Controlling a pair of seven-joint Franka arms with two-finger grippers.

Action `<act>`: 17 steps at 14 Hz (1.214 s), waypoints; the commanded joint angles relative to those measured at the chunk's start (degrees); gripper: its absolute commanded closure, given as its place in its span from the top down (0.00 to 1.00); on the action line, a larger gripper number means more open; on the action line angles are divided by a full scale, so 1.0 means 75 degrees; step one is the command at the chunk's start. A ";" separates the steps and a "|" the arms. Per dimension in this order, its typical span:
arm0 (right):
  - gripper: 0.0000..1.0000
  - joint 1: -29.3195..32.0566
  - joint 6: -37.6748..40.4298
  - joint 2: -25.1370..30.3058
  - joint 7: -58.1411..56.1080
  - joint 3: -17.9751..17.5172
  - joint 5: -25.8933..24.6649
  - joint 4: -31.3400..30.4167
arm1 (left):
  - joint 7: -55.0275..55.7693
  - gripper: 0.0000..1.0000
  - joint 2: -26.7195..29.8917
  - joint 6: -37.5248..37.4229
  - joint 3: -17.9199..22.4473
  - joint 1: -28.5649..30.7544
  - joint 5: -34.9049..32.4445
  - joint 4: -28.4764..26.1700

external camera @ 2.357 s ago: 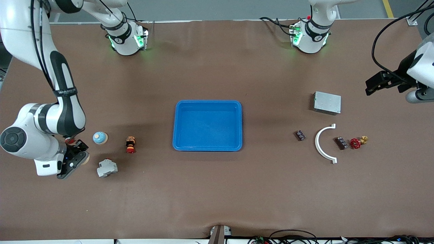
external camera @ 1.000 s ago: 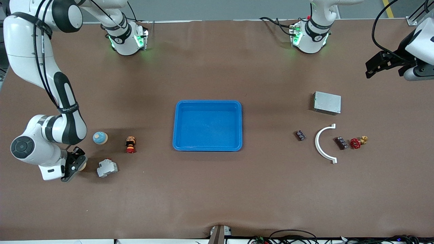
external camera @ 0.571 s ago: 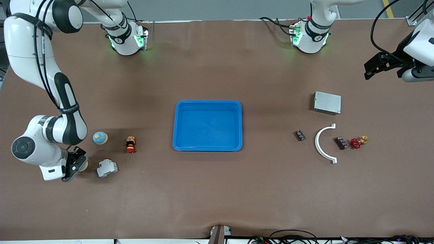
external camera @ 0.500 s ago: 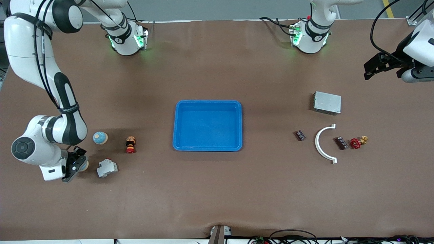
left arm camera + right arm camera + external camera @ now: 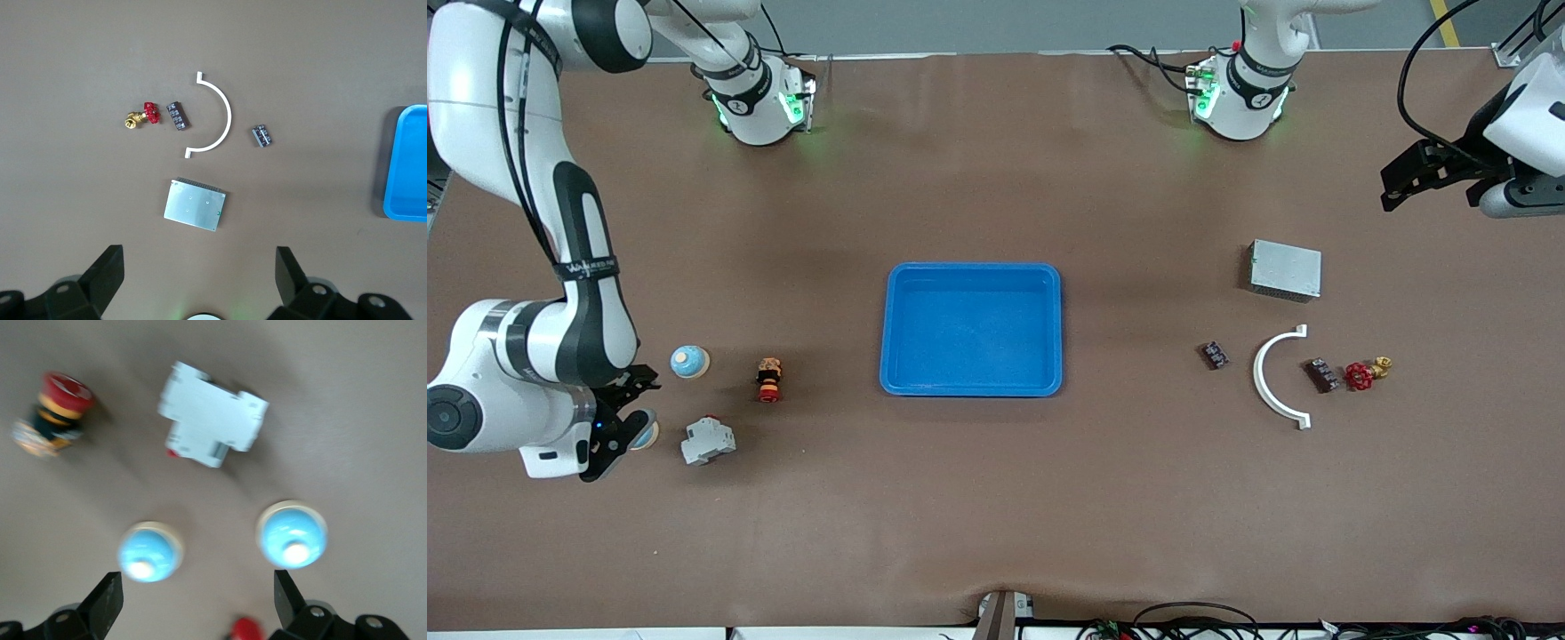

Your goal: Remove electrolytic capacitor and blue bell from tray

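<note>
a: what has just changed at the right hand point(image 5: 624, 418)?

b: a second ago its fingers were closed on a small blue bell point(image 5: 643, 435); now they stand wide and the hand sits a little higher, over the bell, which rests on the worktop point(image 5: 996, 498) near the edge at the right arm's end. in the right wrist view it lies bare just beyond the tip of the right-hand finger, touched by neither.

a: and around it?

b: a white switch block point(image 5: 708, 441) is just beside it, a second blue bell point(image 5: 689, 361) sits farther from the front camera, and a red-capped push button point(image 5: 769, 380) stands beside that one, toward the tray.

a: the tray itself?

b: the blue tray point(image 5: 971, 330) is at the worktop's middle, and nothing shows inside it. i'd judge the removal finished or nearly so. i can't pick out the capacitor among the small parts.

a: the left hand point(image 5: 1400, 185)?

b: waiting with fingers wide over the left arm's end of the worktop, above a grey metal box point(image 5: 1284, 269), a white curved piece point(image 5: 1267, 378) and a red valve point(image 5: 1362, 373).

a: any writing?

b: a dark band on the right arm carries lettering, too small to read. nothing else legible.
</note>
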State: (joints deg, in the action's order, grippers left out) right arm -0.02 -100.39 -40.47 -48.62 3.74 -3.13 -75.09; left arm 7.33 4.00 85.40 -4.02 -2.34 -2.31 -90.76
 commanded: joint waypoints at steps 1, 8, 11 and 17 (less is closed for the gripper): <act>1.00 -0.0722 0.1204 0.0881 0.1859 0.0029 0.0066 -0.0078 | -0.0110 1.00 0.0053 0.0039 0.0044 -0.0040 0.0109 0.0019; 1.00 -0.1978 0.2979 0.2884 0.5179 0.0017 0.0615 -0.0942 | -0.0181 1.00 -0.0041 0.0027 0.0033 -0.0064 0.0121 0.0101; 1.00 -0.2037 0.2978 0.3600 0.5838 0.0017 0.0675 -0.1506 | -0.0169 1.00 -0.0052 -0.0008 -0.0096 -0.0064 0.0133 0.0066; 1.00 -0.2049 0.2454 0.4841 0.6435 0.0017 0.0839 -0.2991 | -0.0471 1.00 0.0018 0.0015 -0.0247 -0.0052 0.0109 0.0078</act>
State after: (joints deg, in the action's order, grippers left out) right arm -15.31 -78.46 -10.00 -2.84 3.77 2.19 -89.70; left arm 6.36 3.65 85.50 -4.92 -2.98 -2.16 -90.52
